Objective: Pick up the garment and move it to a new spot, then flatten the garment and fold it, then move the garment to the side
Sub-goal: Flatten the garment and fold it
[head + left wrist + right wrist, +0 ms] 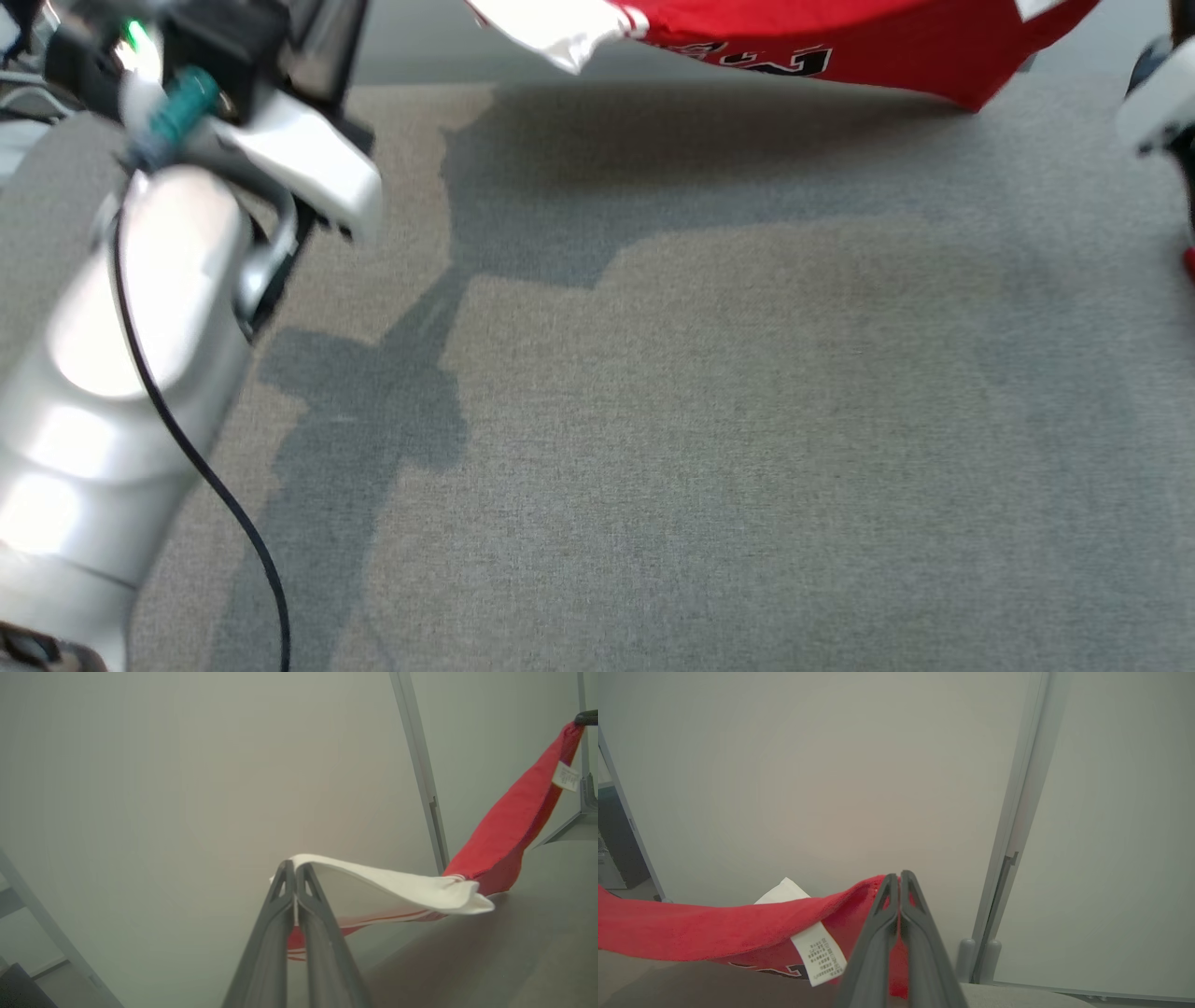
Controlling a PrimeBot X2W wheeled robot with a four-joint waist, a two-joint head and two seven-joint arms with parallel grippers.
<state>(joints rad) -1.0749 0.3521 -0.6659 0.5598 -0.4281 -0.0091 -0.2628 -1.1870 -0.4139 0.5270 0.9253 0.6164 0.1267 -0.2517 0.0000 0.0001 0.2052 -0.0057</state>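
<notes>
The garment is held aloft, slung between both pincers over the far part of the grey bench. The left pincer is clamped on a white sleeve edge. The right pincer is clamped on a red edge beside the care label. The fabric is judged light, soft and limp, as sag is noted between the grips. Hold is best taken at corners or seams, so the cloth can be drawn taut for flattening.

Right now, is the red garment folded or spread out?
Spread, not folded: the garment hangs stretched above the table, both jaws shut on opposite ends.
</notes>
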